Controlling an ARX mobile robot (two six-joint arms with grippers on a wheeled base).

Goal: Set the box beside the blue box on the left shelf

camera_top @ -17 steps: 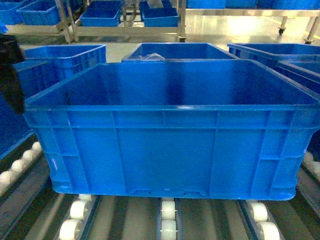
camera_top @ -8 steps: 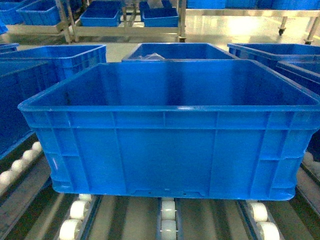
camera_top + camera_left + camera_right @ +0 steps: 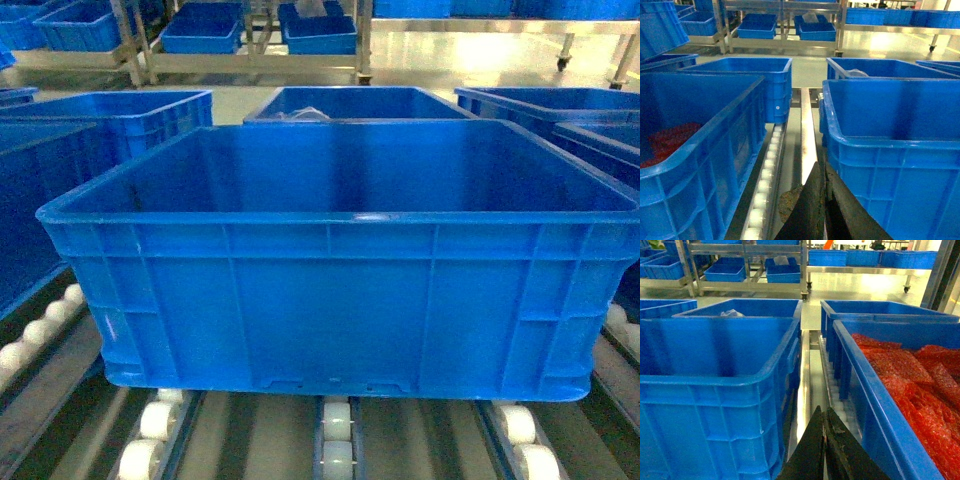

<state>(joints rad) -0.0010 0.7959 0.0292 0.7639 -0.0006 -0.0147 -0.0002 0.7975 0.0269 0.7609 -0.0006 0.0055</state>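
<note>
Setting: warehouse floor, steel racks of blue bins behind.
Left gripper point(image 3: 824, 212): dark fingers pressed together, empty, beside crate wall.
Right gripper point(image 3: 826, 450): likewise closed, empty.
Large bright-blue ribbed plastic crate point(image 3: 340, 290): resting on silvery roller-track shelf point(image 3: 337, 440), between neighbouring blue crates point(image 3: 695, 150).
Risk: unheld crate may roll along wheels.

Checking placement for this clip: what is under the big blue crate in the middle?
The box rests on tracks of white roller wheels of the left shelf. Wheels show only at its front edge; those farther under it are hidden.
</note>
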